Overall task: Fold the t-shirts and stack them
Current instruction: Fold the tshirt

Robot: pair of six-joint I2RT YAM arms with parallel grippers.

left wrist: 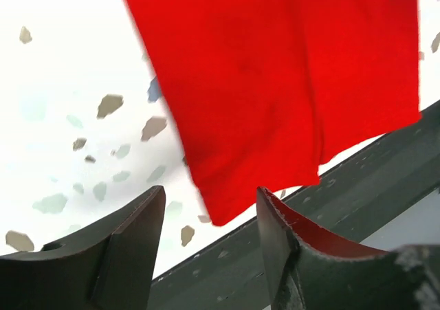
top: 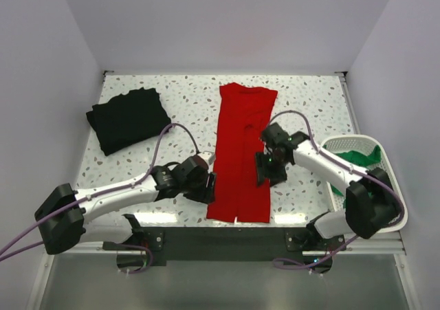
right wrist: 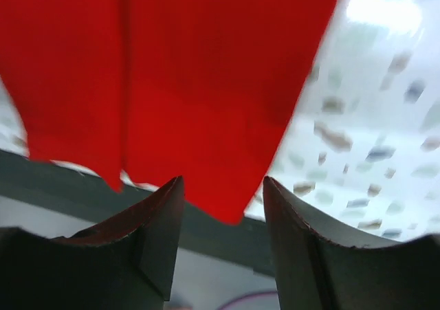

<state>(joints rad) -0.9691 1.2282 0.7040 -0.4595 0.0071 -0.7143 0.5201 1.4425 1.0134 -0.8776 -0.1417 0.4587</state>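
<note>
Red t-shirt [top: 240,152] laid as a long narrow strip, 12 to 6 o'clock, at centre. Black t-shirt [top: 127,119] folded at 10 o'clock; green t-shirt [top: 357,159] seen in basket [top: 347,144] at 3 o'clock. The strip's near half is flanked by left gripper [top: 205,186] and right gripper [top: 269,171], jaws parted, nothing pinched. Cloth judged light and limp; opposite side edges best taken together.

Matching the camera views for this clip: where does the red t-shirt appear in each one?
Top external: red t-shirt mid-picture, lying lengthwise.
Left wrist: fills the upper right, hem corner pointing down at centre.
Right wrist: fills the upper left, hem corner low centre.
Shared landmark: dark rail beyond the hem.
</note>
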